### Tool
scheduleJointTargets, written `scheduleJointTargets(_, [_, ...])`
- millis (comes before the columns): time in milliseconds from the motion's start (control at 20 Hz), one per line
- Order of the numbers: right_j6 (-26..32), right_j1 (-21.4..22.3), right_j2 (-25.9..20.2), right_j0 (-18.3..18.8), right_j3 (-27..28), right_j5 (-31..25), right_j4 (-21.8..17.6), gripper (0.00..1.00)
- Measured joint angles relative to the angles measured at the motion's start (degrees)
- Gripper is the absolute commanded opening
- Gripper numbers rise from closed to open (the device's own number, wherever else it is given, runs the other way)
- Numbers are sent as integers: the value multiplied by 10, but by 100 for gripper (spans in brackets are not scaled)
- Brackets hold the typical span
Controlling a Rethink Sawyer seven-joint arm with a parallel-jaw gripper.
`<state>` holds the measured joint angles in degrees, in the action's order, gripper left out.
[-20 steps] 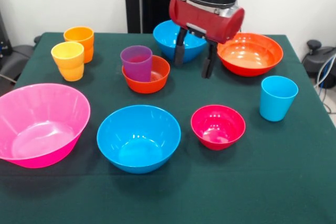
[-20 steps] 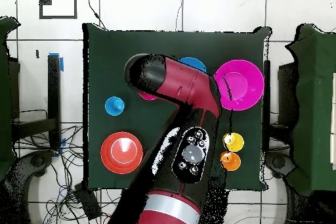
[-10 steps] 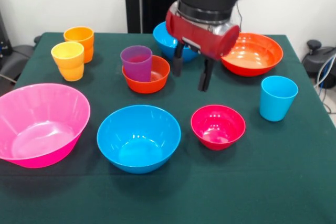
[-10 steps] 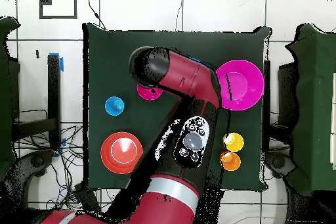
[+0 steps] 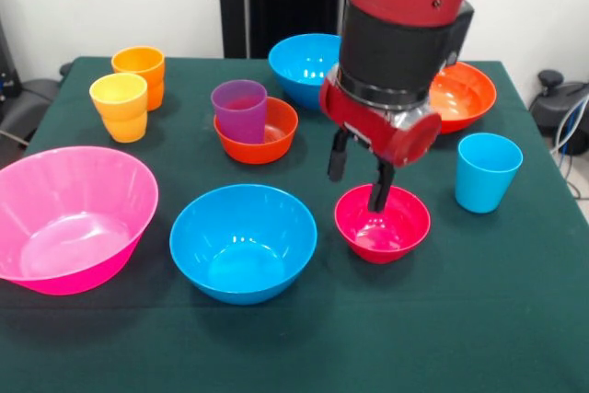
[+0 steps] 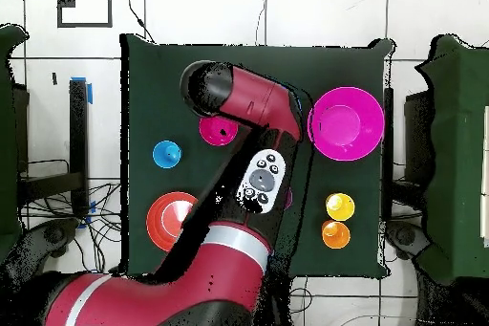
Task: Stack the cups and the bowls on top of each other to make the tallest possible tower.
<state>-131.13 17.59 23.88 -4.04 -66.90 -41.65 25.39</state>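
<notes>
1. Over the small crimson bowl (image 5: pixel 382 223) hangs the gripper (image 5: pixel 359 172), its 2 dark fingers (image 5: pixel 337 156) spread apart and empty; 1 fingertip points down at the bowl's back rim, the other sits behind and left of it.
2. Whether that fingertip touches the rim, can't tell.
3. Red and black arm (image 5: pixel 398 34) drops in from above and hides part of the wide orange bowl (image 5: pixel 465 94).
4. Purple tumbler (image 5: pixel 239 110) stands upright inside the small orange bowl (image 5: pixel 260 140), toward its left side; that 2-piece pile is all the tower so far, crimson bowl not on it.
5. 1 blue bowl (image 5: pixel 242 241) sits front centre, just left of the crimson one; the other blue bowl (image 5: pixel 302 62) is at the back, behind the pile.
6. Huge pink bowl (image 5: pixel 69 218) at the left edge, sitting flat on the table.
7. Yellow tumbler (image 5: pixel 120 106) and orange tumbler (image 5: pixel 140 69) stand close together back left, yellow in front, well apart from the pile.
8. Light blue tumbler (image 5: pixel 486 172) upright on the right, near the crimson bowl, not touching.
9. Overhead: arm covers the table's (image 6: pixel 153 83) middle; pink bowl (image 6: pixel 346 123), crimson bowl (image 6: pixel 218 131), light blue tumbler (image 6: pixel 166 154), yellow (image 6: pixel 340 206) and orange (image 6: pixel 335 235) tumblers show around it.
</notes>
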Motion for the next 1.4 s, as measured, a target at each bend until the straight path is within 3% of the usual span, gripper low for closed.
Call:
scheduleJointTargets(250, [-44, -34, 13, 0, 47, 0, 0, 100])
scheduleJointTargets(600, [-62, -77, 21, 0, 94, 0, 1, 100])
scheduleJointTargets(1150, [-64, -133, 21, -2, 108, -6, 3, 100])
scheduleJointTargets(1400, [-64, -126, 21, -2, 106, -43, 3, 100])
